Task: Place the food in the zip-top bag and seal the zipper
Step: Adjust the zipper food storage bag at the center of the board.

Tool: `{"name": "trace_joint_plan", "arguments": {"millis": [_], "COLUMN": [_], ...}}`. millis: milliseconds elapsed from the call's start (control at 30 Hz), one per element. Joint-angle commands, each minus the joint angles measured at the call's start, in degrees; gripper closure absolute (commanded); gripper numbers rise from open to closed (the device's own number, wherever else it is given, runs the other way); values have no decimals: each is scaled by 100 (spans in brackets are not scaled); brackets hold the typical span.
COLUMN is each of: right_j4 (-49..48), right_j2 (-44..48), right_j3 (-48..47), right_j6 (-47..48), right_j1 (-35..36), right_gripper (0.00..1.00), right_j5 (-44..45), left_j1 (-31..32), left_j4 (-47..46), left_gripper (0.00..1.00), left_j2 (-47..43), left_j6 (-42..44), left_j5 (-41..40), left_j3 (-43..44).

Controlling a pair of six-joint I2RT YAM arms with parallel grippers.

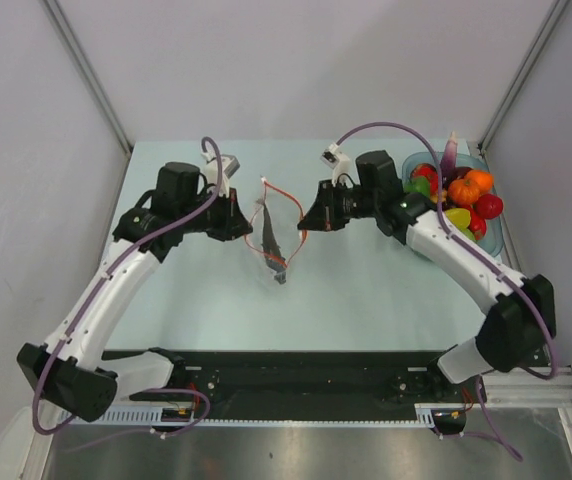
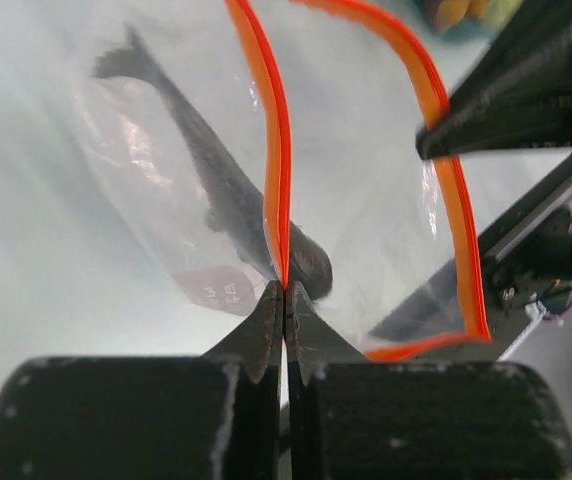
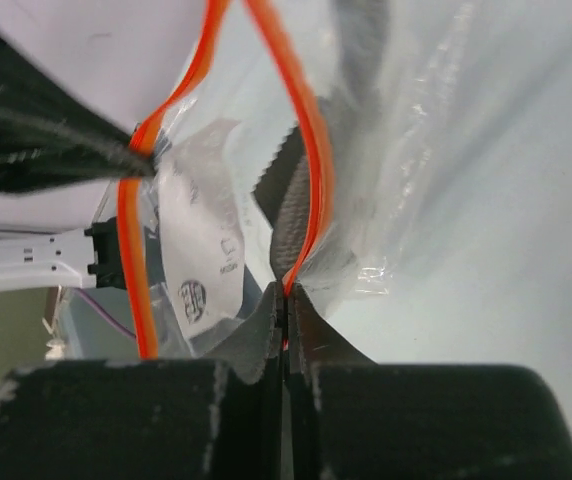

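Plastic looks light, limp, slippery; the stiffer zipper (image 2: 278,150) seems the best hold. Left gripper (image 2: 284,298) and right gripper (image 3: 286,298) pinch it tight, the zip-top bag (image 1: 271,245) slung open between their fingers (image 2: 261,335).

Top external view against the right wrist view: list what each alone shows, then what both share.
Only top: the blue tray of food, and both whole arms. Only right wrist: a white printed label on the zip-top bag, and the right hand pinching the zipper. Both: the bag held open between it and the left hand, a dark item inside.
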State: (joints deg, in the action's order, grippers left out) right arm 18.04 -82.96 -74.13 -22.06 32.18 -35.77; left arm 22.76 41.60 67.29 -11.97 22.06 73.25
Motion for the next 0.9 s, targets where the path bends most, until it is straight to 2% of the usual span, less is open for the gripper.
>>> {"name": "trace_joint_plan", "arguments": {"millis": [0,100,200,233,300,367,467,567,700,767,800,867], "right_j4": [945,1411,1632,1702,1720,1633,1658,1869,2088,2177,2203,2204], "right_j2": [-651,-274,-387,-544,-774,-722,-809,-1353,-1750,-1628,-1566,-1365], "right_j3": [-1127,-1666,-1026,-981,-1129,-1174,-1060,-1060,-1244,-1358,-1385,-1455], "right_j6": [-131,499,1361,1458,1189,1056,1309,1819,2188,2416,2435,2391], "right_j1": [-283,-195,-265,-378,-450,-432,-537,-922,-1082,-1100,-1152,-1249], "right_gripper": [100,100,100,100,100,100,100,100,99,95,84,70], "right_j5": [-709,-223,167,45,-585,-703,-405,-631,-633,-633,-624,-615], "left_j1": [-17,0,175,176,71,70,79,79,35,35,26,35], "left_j4": [682,420,373,818,1025,528,-176,-416,-337,-495,-643,-724], "left_gripper": [100,100,100,100,100,100,100,100,100,100,100,100], "left_j2": [382,14,29,195,443,86,-145,196,1101,1138,1138,1155], "left_j6": [397,511,1046,1134,1179,743,285,-93,-245,-315,-324,-359], "left_j5": [235,19,-833,-783,41,332,492,606,939,931,957,1001], "left_j3": [626,998,217,190,417,261,-222,-391,-49,75,84,84]}}
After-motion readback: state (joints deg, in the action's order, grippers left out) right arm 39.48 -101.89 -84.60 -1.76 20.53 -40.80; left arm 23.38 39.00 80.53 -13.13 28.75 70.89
